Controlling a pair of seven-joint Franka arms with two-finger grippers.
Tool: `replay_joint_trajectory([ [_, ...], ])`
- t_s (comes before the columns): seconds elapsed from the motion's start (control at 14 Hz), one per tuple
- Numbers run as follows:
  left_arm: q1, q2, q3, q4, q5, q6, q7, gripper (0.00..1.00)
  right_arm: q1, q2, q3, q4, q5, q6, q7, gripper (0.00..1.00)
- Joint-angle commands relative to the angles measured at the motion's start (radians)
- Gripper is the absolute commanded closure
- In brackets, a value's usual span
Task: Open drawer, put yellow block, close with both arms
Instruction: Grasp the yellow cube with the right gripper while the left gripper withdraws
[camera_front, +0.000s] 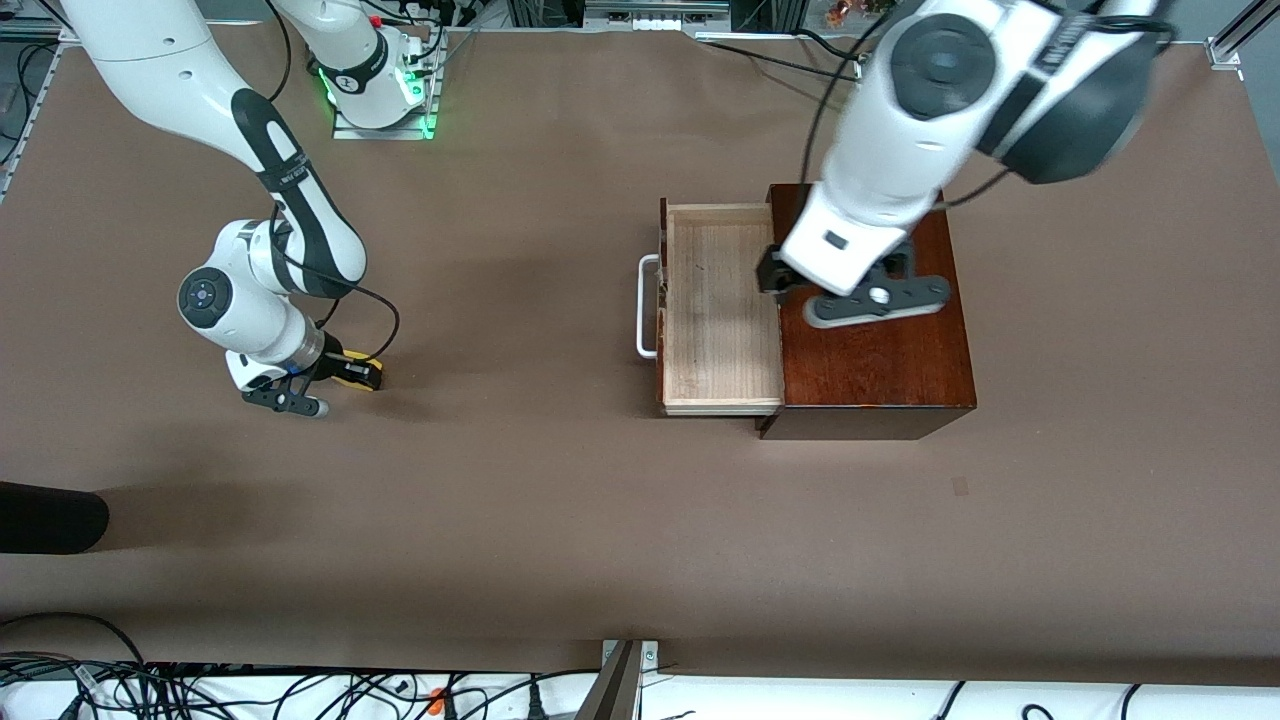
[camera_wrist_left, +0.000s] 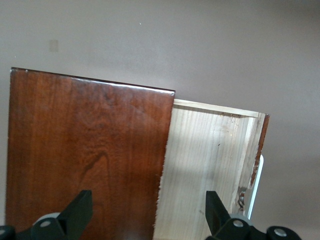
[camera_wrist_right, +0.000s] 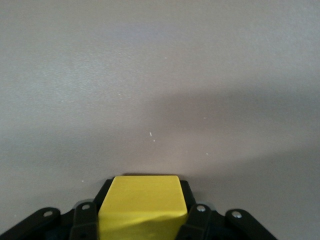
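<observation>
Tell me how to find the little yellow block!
Look along the brown table toward the right arm's end, away from the wooden box. The right gripper is shut on the yellow block there. It is the only bright yellow thing, far smaller than the box.

The front cam sits high up across the table (camera_front: 560, 520) from the bases, looking steeply down so pretty much the whole brown top fits in, from the base edge down to the cable-strewn near edge. The left wrist cam hangs close above the box (camera_wrist_left: 85, 160) and the open drawer (camera_wrist_left: 205, 165), looking nearly straight down past its own fingertips (camera_wrist_left: 75, 212), so it shares the same box (camera_front: 875, 340) and drawer (camera_front: 720, 310) with the front cam. The right wrist cam is super low and tight over bare tabletop toward the right arm's end, with the yellow block (camera_wrist_right: 142, 207) filling the foreground, and the front cam only catches that block as a sliver (camera_front: 357, 355).
</observation>
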Motion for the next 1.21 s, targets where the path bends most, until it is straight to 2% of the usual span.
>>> replay_joint_trajectory([
  [0.0,0.021,-0.101,0.101,-0.051,-0.092,-0.048,0.169,0.0,0.002,-0.002,0.003,0.005,-0.002,0.007,-0.044,0.74],
  [0.14,-0.017,-0.154,0.227,-0.073,-0.137,-0.079,0.284,0.0,0.002,-0.031,0.008,0.011,-0.002,-0.004,-0.047,0.74],
  [0.28,-0.035,-0.236,0.325,-0.157,-0.175,-0.081,0.411,0.0,0.0,-0.074,0.017,0.039,0.007,-0.099,-0.037,0.74],
  [0.43,-0.036,-0.304,0.409,-0.228,-0.188,-0.081,0.531,0.0,0.002,-0.114,0.026,0.114,0.016,-0.281,0.015,0.74],
  [0.57,-0.036,-0.326,0.469,-0.252,-0.188,-0.079,0.585,0.0,0.002,-0.14,0.065,0.206,0.016,-0.48,0.141,0.74],
  [0.78,-0.041,-0.326,0.517,-0.254,-0.185,-0.069,0.628,0.0,0.002,-0.148,0.187,0.377,0.016,-0.689,0.41,0.74],
  [1.0,-0.031,-0.323,0.522,-0.254,-0.159,-0.058,0.695,0.0,0.017,-0.139,0.345,0.462,0.017,-0.705,0.784,0.74],
  [1.14,-0.031,-0.323,0.522,-0.254,-0.139,-0.043,0.697,0.0,0.077,-0.137,0.382,0.482,0.017,-0.688,1.021,0.74],
])
